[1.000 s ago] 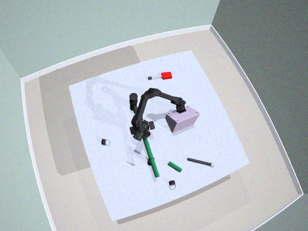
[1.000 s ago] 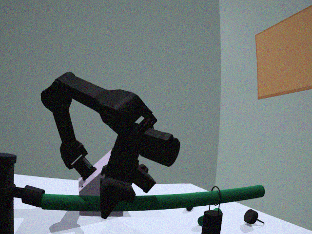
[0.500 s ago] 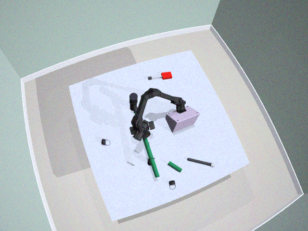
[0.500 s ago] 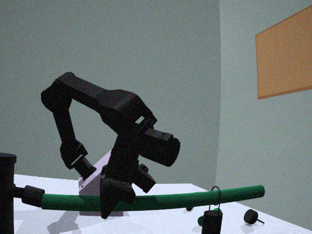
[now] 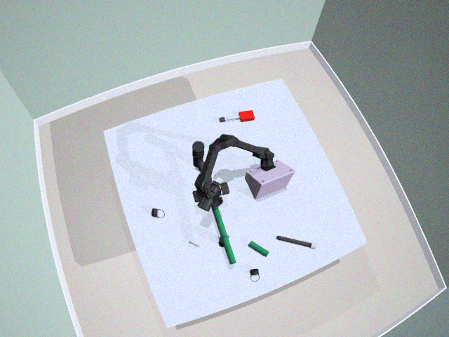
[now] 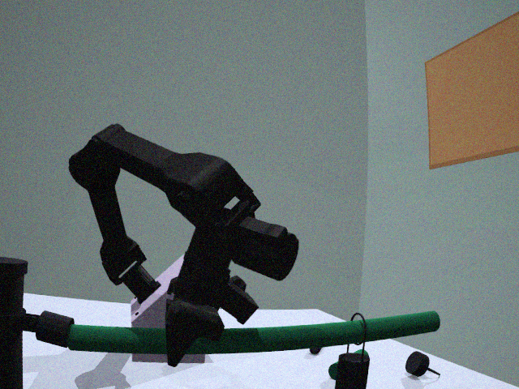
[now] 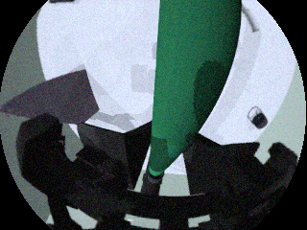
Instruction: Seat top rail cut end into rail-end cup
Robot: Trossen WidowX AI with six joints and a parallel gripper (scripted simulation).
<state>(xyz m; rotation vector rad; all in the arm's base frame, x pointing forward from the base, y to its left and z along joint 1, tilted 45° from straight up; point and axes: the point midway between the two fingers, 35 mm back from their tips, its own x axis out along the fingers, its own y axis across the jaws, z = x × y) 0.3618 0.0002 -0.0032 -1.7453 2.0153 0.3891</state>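
The green top rail (image 5: 223, 230) (image 6: 293, 335) (image 7: 192, 57) runs level above the white mat. It passes through the wire loop of the loop cap (image 5: 221, 241) (image 6: 365, 329) on its small dark post (image 6: 353, 369). Its near end meets the black rail-end cup (image 6: 53, 328), which hangs on the big black post (image 5: 198, 149) (image 6: 10, 322) a little below the post cap (image 6: 10, 264); no gap shows between rail and cup. My gripper (image 5: 209, 202) (image 6: 179, 345) (image 7: 167, 126) is shut on the rail near the cup end. From above, the arm hides the cup.
A lilac pedestal (image 5: 270, 180) (image 6: 146, 311) carries the arm's base. A short green tube (image 5: 258, 248), a dark rod (image 5: 295, 241), a red-handled tool (image 5: 246, 115), two small ring fittings (image 5: 157, 213) (image 5: 254, 274) and a small screw (image 5: 193, 243) lie on the mat. A low wall rims the table (image 5: 36, 181).
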